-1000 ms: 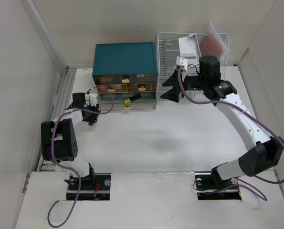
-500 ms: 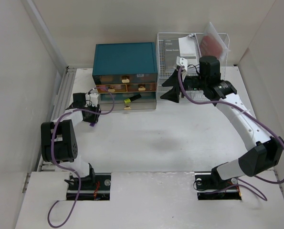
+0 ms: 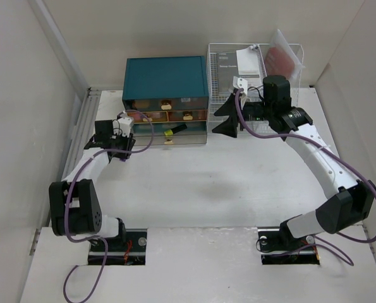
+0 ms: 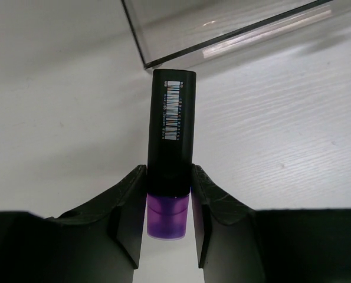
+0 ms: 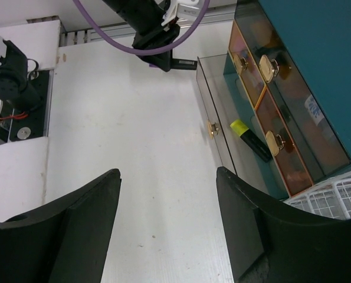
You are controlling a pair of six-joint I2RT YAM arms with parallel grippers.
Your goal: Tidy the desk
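Fingers [image 4: 128, 219] clamping black marker [image 4: 172, 130], left gripper [image 4: 169, 221] moved nearer drawer [image 4: 222, 35]

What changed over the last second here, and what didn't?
The left arm stretched forward: its left gripper, shut on the black marker with the purple end, moved toward the open clear drawer of the teal chest. Nothing was visibly taken or let go. The right gripper stayed open in front of the wire rack, and the yellow highlighter stayed in the drawer.
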